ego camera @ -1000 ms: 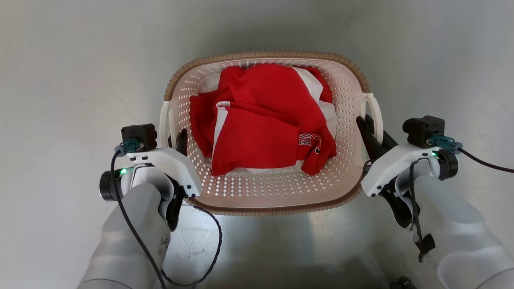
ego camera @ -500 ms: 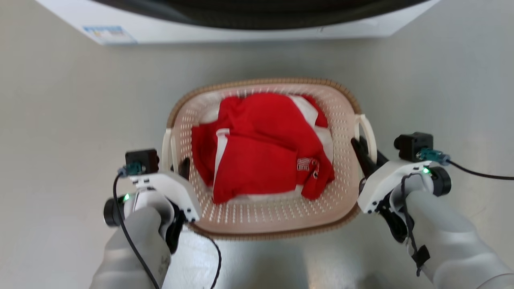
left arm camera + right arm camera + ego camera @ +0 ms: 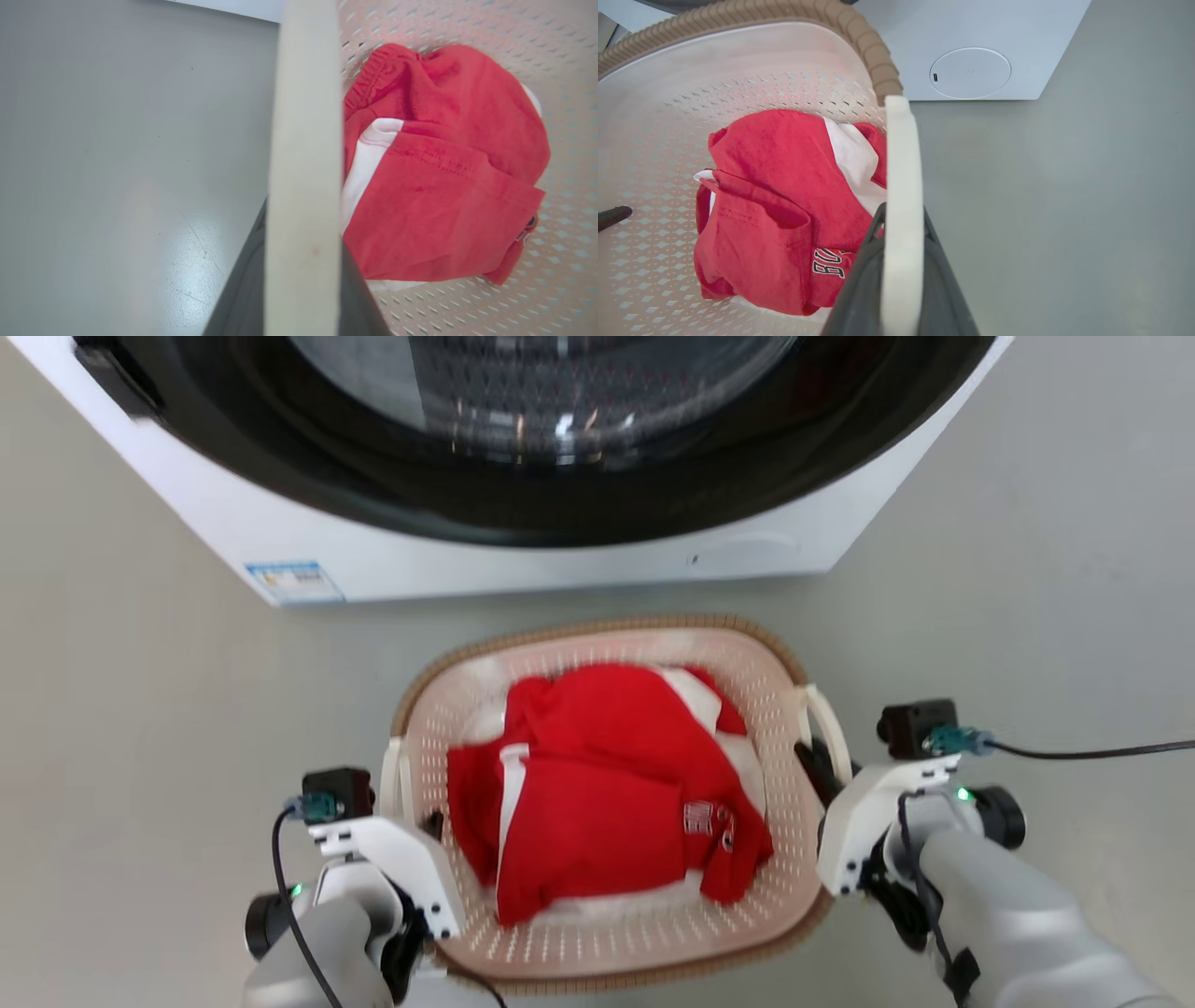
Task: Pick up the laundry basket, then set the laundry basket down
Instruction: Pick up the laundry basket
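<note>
From my console, the laundry basket [image 3: 607,938] sat low in the head view, and the white washing machine [image 3: 560,551] with its dark round door stood just beyond the basket's far rim, with a strip of grey floor [image 3: 140,709] between them. A crumpled red garment [image 3: 597,803] with white panels and some white lettering lay inside the basket, covering most of its bottom. The left gripper [image 3: 420,821] was at the basket's left handle [image 3: 396,784]. In the left wrist view its dark fingers [image 3: 238,289] stood on either side of that pale loop [image 3: 303,140], closed on it, with the garment [image 3: 444,186] and the perforated wall [image 3: 467,23] on the inner side. The right gripper [image 3: 817,767] was at the basket's right handle [image 3: 829,723]. In the right wrist view its fingers [image 3: 859,280] likewise pinched the white loop [image 3: 901,186] from both sides, with the brown woven rim [image 3: 738,60] curving away past the handle's far end. The machine's lower corner [image 3: 971,46], bearing a round cover, lay beyond that rim. In the same view the garment [image 3: 775,200] lay inside the basket, and a dark fingertip [image 3: 614,217] showed against the basket's opposite wall. I could not tell whether the basket's underside was touching the floor or hanging clear of it. The head view was somewhat blurred.
</note>
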You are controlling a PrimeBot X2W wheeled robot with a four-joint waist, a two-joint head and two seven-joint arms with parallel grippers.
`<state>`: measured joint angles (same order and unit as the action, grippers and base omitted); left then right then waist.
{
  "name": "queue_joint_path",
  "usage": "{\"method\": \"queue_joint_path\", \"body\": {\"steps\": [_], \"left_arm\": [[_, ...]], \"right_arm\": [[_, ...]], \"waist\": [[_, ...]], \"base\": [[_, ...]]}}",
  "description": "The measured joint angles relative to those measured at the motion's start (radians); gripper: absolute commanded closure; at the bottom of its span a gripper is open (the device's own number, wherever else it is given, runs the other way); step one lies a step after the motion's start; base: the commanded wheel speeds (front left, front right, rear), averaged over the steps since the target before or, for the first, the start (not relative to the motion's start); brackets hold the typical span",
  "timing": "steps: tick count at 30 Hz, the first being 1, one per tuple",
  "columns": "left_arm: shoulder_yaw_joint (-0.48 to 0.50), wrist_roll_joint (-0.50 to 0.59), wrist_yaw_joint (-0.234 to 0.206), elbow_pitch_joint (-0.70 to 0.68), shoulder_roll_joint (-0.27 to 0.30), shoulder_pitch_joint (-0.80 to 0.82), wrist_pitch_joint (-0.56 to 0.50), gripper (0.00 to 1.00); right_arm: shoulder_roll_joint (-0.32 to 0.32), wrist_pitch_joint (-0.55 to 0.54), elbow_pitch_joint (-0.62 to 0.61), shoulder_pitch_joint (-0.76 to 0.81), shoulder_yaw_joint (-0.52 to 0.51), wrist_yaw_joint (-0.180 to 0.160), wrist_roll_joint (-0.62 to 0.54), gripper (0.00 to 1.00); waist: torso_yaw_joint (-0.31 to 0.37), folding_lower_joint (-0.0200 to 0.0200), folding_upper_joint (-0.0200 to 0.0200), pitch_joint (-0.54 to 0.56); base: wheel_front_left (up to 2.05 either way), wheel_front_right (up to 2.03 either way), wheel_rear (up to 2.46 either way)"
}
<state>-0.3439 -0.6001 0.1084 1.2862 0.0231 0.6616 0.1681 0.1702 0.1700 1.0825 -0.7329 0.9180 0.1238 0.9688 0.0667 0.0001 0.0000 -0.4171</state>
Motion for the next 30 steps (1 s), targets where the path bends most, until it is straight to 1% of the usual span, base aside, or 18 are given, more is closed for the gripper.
{"method": "queue_joint_path", "body": {"steps": [7,12,20,30], "left_arm": [[-0.013,-0.016,0.007,0.008,-0.001,-0.043,-0.087,1.0],[-0.014,-0.028,0.007,0.01,0.002,-0.071,-0.109,1.0],[-0.029,-0.062,0.007,0.012,0.004,-0.109,-0.178,1.0],[-0.068,-0.101,0.007,0.011,0.007,-0.126,-0.297,1.0]], "right_arm": [[-0.003,-0.067,0.024,0.037,0.065,0.0,0.064,1.0],[-0.009,-0.117,0.031,0.039,0.099,0.0,0.102,1.0],[-0.014,-0.163,0.039,0.063,0.154,0.0,0.159,1.0],[-0.01,-0.251,0.047,0.083,0.191,0.0,0.229,1.0]], "waist": [[0.006,0.0,0.0,0.105],[0.006,0.0,0.0,0.172],[0.0,0.0,0.0,0.267],[-0.006,-0.0001,0.0,0.32]], "base": [[0.0,0.0,0.0],[0.0,0.0,0.0],[0.0,0.0,0.0],[0.0,0.0,0.0]]}}
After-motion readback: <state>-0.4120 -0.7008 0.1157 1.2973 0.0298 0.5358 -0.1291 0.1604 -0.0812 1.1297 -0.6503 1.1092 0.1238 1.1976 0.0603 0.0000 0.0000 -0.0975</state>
